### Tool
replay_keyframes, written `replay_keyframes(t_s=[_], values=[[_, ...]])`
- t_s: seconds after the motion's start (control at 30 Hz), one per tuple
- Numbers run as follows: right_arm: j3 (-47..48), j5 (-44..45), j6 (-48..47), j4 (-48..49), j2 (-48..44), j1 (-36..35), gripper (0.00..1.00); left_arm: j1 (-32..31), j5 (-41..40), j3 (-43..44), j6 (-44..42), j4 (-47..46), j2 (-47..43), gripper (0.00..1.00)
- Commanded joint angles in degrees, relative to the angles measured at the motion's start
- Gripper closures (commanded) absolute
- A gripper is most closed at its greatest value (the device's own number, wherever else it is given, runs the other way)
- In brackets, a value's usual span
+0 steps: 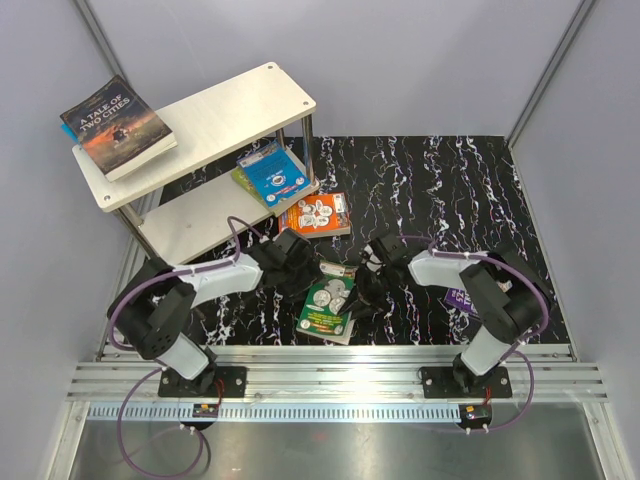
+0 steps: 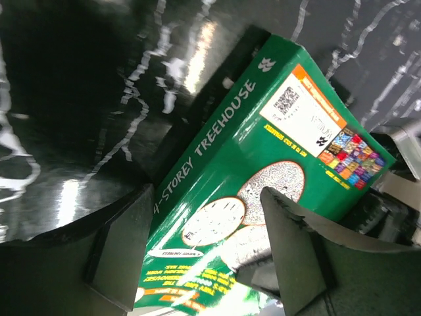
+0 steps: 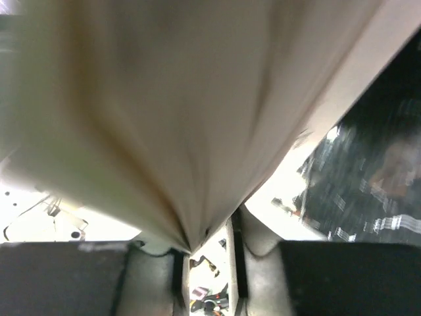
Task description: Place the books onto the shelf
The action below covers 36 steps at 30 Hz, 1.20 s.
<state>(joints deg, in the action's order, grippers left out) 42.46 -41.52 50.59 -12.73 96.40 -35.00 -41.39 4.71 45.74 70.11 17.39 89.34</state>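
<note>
A green "Storey Treehouse" book (image 1: 328, 305) lies at the table's near middle, between my two grippers. My left gripper (image 1: 300, 270) stands open over its spine end. In the left wrist view the green book (image 2: 263, 131) runs slanting between my fingers (image 2: 125, 250), one finger at the spine and the other over the cover. My right gripper (image 1: 362, 285) is at the book's other edge. In the right wrist view my jaws (image 3: 207, 253) are nearly together, and pale fanned pages (image 3: 171, 118) converge into them. The shelf (image 1: 230, 110) stands at the back left.
"A Tale of Two Cities" (image 1: 118, 125) lies on the shelf's top board. A blue book (image 1: 272, 170) sits at the lower board's right end, on a green one. An orange book (image 1: 318, 213) lies on the table by the shelf post. A purple book (image 1: 460, 298) shows under my right arm.
</note>
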Motion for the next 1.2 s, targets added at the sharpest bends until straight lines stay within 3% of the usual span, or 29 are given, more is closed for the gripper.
replay_keyframes(t_s=[0.0, 0.13, 0.37, 0.47, 0.63, 0.73, 1.0, 1.17], values=[[6.05, 4.42, -2.95, 1.49, -6.47, -0.5, 1.0, -4.58, 9.18, -1.79, 4.43, -7.89, -1.0, 0.3], [8.25, 4.52, -5.23, -4.31, -11.05, -0.5, 1.0, -4.41, 8.57, -5.47, 3.73, -9.74, -6.97, 0.27], [12.82, 4.87, -8.22, -14.41, -18.17, -0.07, 1.0, 1.13, 10.85, -15.39, -1.11, -16.24, -16.9, 0.23], [13.18, 3.99, -8.93, -16.88, -19.84, 0.29, 1.0, 2.62, 11.81, -19.53, 0.55, -23.08, -20.16, 0.23], [12.12, 0.66, -8.41, -16.89, -23.54, 4.59, 1.0, 4.82, 15.06, -29.63, 5.82, -43.26, -27.8, 0.23], [11.95, -2.95, -7.26, -16.36, -23.8, 7.74, 1.0, 5.09, 17.17, -31.84, 5.92, -48.05, -29.74, 0.23], [11.16, -7.43, -5.15, -11.97, -22.75, 8.81, 1.0, 4.3, 21.04, -35.46, 9.35, -65.97, -27.65, 0.23], [10.46, -9.28, -3.92, -9.86, -22.22, 8.81, 1.0, 3.07, 23.23, -30.89, 8.03, -66.96, -22.12, 0.23]])
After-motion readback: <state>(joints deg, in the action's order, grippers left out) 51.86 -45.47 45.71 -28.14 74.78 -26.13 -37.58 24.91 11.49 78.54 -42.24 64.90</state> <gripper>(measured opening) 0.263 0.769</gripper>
